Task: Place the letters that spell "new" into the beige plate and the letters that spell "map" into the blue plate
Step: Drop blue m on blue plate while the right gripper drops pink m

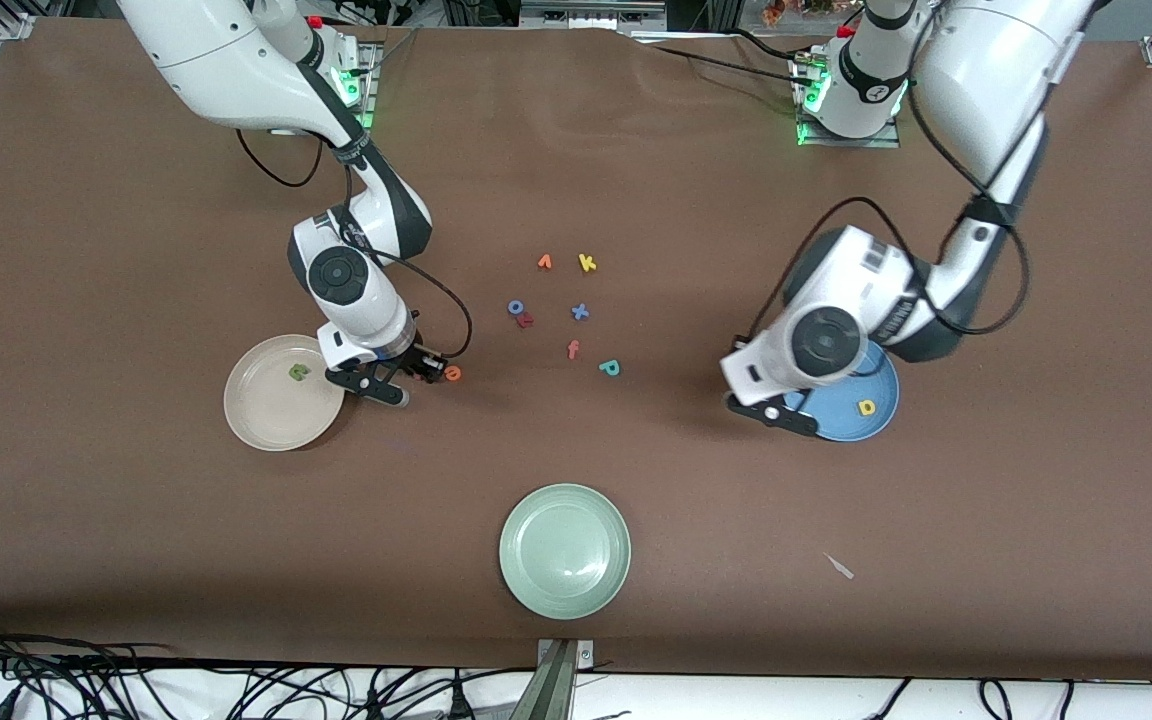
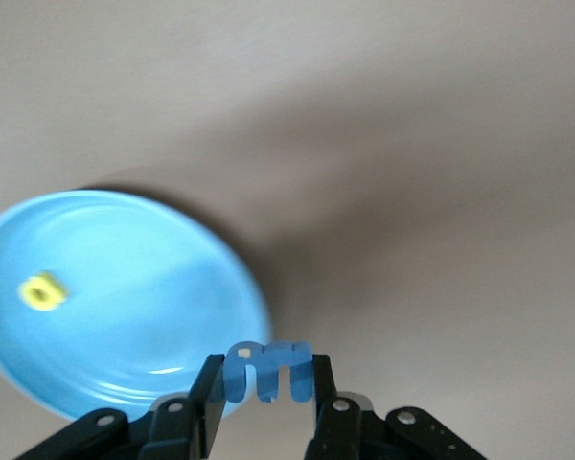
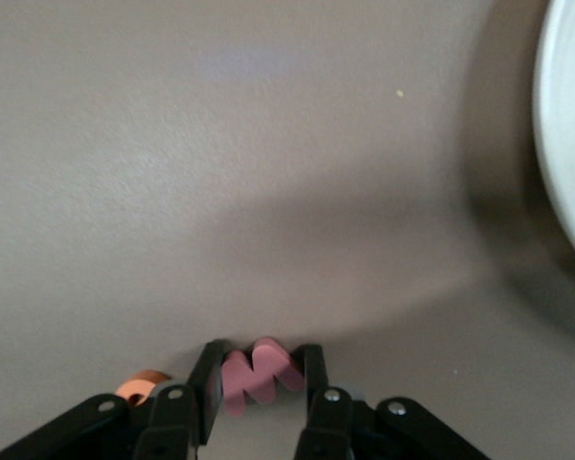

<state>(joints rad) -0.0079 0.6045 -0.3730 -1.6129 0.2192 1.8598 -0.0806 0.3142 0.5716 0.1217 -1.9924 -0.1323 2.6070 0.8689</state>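
My left gripper (image 2: pixel 266 376) is shut on the blue m (image 2: pixel 268 369) and hangs over the rim of the blue plate (image 2: pixel 125 307), where the yellow a (image 2: pixel 42 290) lies. In the front view this gripper (image 1: pixel 776 412) is at the edge of the blue plate (image 1: pixel 881 425). My right gripper (image 3: pixel 259 379) is down at the table, shut on the pinkish w (image 3: pixel 259 372), with the orange e (image 3: pixel 142 386) right beside it. It stands next to the beige plate (image 1: pixel 266 420), which holds the green n (image 1: pixel 298 372). The teal p (image 1: pixel 610 368) lies mid-table.
Loose letters lie mid-table: a red f (image 1: pixel 573 349), a blue x (image 1: pixel 580 312), a blue o (image 1: pixel 515 307) with a small red piece (image 1: pixel 524 321) against it, an orange v (image 1: pixel 544 262) and a yellow k (image 1: pixel 587 263). A pale green plate (image 1: pixel 564 551) sits nearest the front camera.
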